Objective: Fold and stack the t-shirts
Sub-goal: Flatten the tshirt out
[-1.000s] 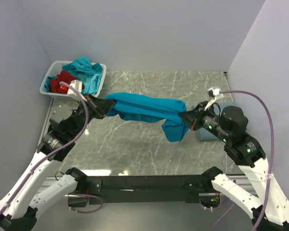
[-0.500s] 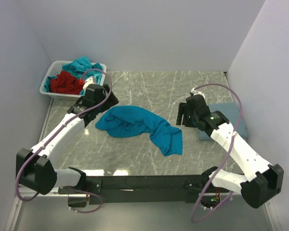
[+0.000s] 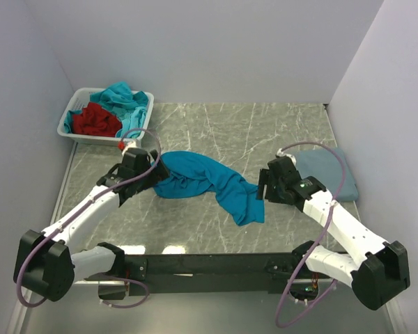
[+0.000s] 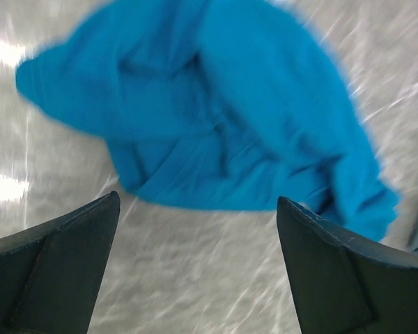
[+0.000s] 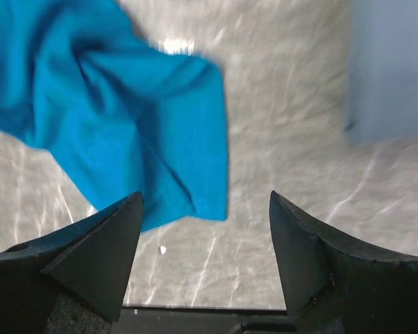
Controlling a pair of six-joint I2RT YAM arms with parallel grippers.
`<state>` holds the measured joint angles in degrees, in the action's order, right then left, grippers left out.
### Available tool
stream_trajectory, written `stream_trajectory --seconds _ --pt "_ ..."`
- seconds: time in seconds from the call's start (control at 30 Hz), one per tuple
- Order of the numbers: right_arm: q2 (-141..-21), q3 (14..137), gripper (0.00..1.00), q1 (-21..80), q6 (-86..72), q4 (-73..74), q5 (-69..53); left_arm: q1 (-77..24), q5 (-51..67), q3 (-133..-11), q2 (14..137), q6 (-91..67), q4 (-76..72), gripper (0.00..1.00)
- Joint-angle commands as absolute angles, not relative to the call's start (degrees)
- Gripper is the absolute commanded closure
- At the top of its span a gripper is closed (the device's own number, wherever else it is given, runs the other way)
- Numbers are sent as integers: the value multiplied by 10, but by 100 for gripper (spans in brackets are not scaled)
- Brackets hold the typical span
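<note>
A bright teal-blue t-shirt point(image 3: 205, 182) lies crumpled in a long heap across the middle of the marble table. My left gripper point(image 3: 159, 174) hovers at its left end, jaws wide open with only tabletop between them; in the left wrist view the t-shirt point(image 4: 216, 118) lies just beyond the gripper point(image 4: 198, 202). My right gripper point(image 3: 262, 185) is open at the cloth's right end, and its wrist view shows the t-shirt's corner point(image 5: 104, 104) ahead of the gripper point(image 5: 205, 197). A folded slate-blue t-shirt point(image 3: 331, 174) lies flat at the right.
A white slatted basket point(image 3: 70, 120) at the back left holds a red t-shirt point(image 3: 96, 120) and a turquoise one point(image 3: 129, 101). The slate-blue t-shirt point(image 5: 390, 69) shows at the right wrist view's upper right. Walls close in the table on three sides.
Both grippers held the teal-blue t-shirt stretched between them, then opened and let go. The t-shirt dropped into a crumpled heap on the table, and both arms came down beside its ends.
</note>
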<state>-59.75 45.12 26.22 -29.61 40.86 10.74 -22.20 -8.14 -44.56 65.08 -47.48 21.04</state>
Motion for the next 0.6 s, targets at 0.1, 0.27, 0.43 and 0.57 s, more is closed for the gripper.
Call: stream_trajectory --seconds 0.1,0.27,0.43,0.57 --pt "-576 389 21 259 -307 317 2 -223 -36 -381 664 -489 178 0" --pt "-572 350 21 260 -306 259 -76 -223 -9 -360 706 -494 136 1" --pt "-596 330 21 261 -299 211 -142 -223 -35 -373 765 -492 129 14" --pt "-624 330 21 262 -297 194 -135 -223 -35 -380 807 -487 106 23"
